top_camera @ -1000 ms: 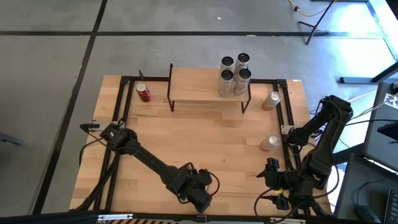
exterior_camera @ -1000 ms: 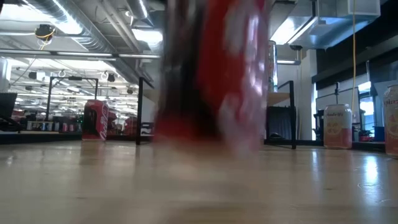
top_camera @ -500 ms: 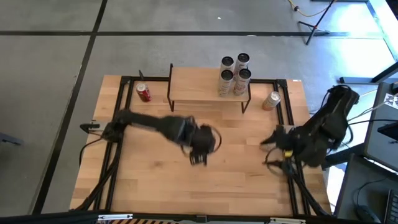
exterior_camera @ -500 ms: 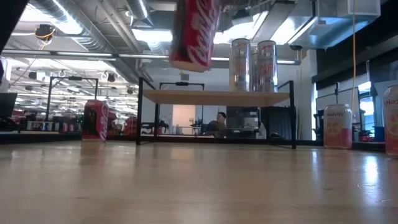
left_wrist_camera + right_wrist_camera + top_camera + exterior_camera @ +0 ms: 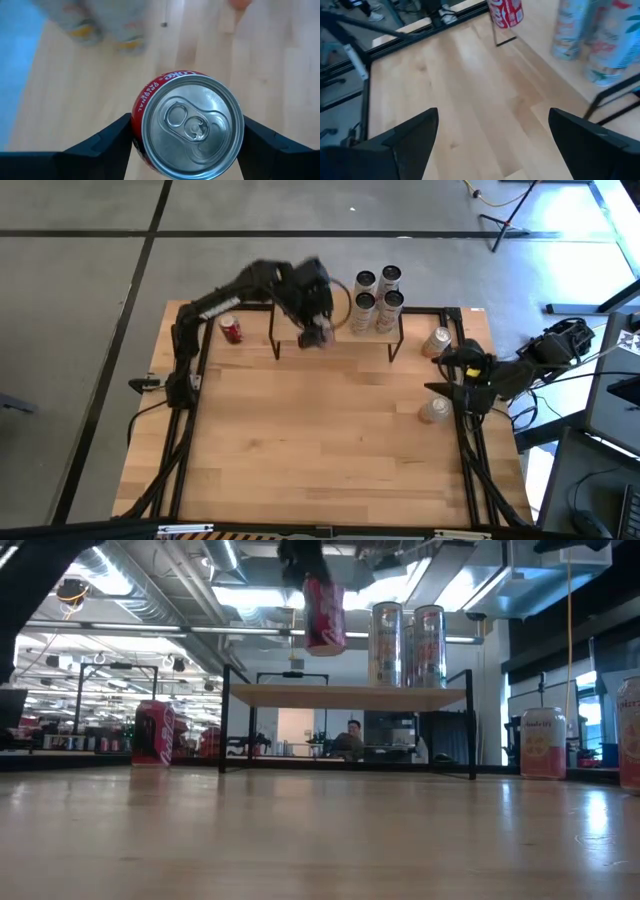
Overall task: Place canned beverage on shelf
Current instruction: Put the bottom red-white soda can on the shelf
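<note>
One red can (image 5: 324, 613) being carried in left claw (image 5: 316, 332), held above shelf (image 5: 300, 315). Descent onto bare board judged next. Right claw (image 5: 447, 370) being kept wide, idle at counter's right.

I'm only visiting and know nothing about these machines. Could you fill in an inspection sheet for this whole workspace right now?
Surface: light wood table with black rails.
Job's things: red can held above the shelf, not yet set down; four tall cans stand at the shelf's right end.
Clutter: another red can left of the shelf; two pale cans on the table's right side.
End effectors: left end effector grips the red can; right end effector open near the right edge.
Cables: bundle by the right arm.
Surroundings: grey floor; a seated person far behind the table.
</note>
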`<action>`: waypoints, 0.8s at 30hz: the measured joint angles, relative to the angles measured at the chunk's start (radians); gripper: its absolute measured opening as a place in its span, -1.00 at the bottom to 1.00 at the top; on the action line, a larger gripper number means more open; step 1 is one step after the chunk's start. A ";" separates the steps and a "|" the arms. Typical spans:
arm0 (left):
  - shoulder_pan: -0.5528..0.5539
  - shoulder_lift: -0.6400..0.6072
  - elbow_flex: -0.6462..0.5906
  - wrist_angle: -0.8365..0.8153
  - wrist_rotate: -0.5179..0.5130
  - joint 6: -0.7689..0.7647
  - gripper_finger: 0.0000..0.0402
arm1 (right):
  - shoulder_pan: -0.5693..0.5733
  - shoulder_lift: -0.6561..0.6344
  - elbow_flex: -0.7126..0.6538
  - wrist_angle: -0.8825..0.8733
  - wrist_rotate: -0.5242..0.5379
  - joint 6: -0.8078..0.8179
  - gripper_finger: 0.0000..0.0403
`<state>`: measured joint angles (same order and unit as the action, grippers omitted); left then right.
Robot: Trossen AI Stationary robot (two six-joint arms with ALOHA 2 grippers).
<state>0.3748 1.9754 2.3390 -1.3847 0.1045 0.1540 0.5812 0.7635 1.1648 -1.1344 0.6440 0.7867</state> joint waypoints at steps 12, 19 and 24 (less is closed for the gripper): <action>0.261 0.081 0.002 0.206 0.233 0.087 0.30 | -0.072 0.013 -0.002 -0.073 -0.006 0.021 0.81; 0.267 0.131 0.001 0.227 0.218 0.093 0.30 | -0.072 0.013 -0.002 -0.073 0.000 0.037 0.81; 0.266 0.134 -0.011 0.262 0.216 0.092 0.30 | -0.072 0.013 -0.002 -0.073 0.018 0.046 0.81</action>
<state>0.6411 2.1094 2.3278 -1.1228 0.3206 0.2456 0.5095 0.7768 1.1633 -1.2072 0.6623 0.8330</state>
